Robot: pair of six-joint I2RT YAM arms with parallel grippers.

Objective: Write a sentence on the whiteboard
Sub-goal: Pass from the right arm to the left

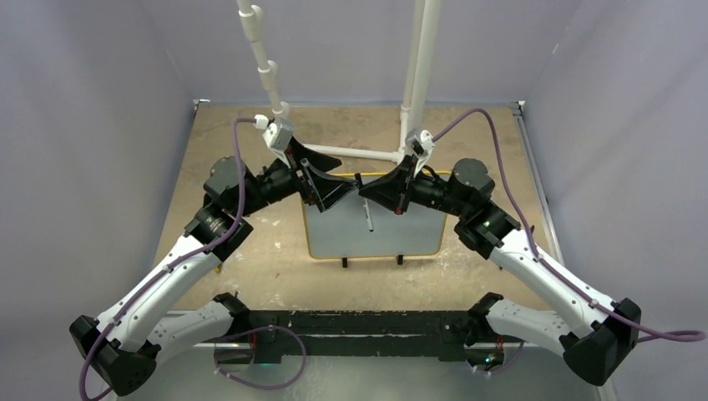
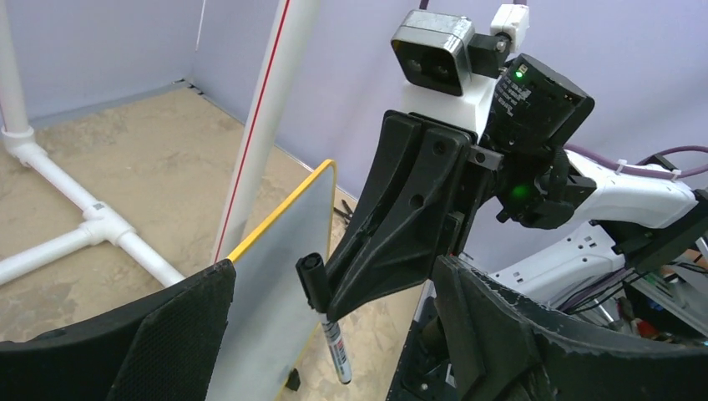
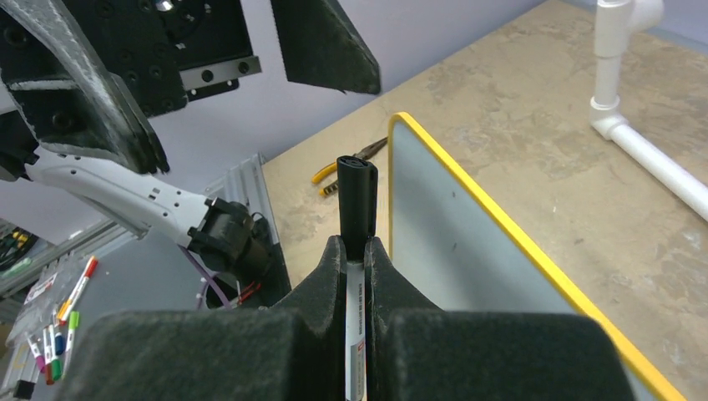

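The whiteboard (image 1: 376,238), pale grey with a yellow frame and two black feet, stands upright mid-table; it also shows as the whiteboard (image 2: 275,276) and the whiteboard (image 3: 451,242). Its visible face is bare, and the sentence is out of view. My right gripper (image 1: 371,190) (image 3: 356,246) is shut on a white marker (image 3: 356,200), whose black cap sticks out past the fingertips above the board's top edge. The same marker (image 2: 321,305) hangs between the wide-apart fingers of my left gripper (image 1: 330,185) (image 2: 332,267), which is open and holds nothing.
A white pipe frame (image 1: 351,153) stands on the table just behind the board. Yellow-handled pliers (image 3: 351,163) lie on the table beside the board's edge. Several coloured markers (image 3: 58,326) lie off the table by the arm bases.
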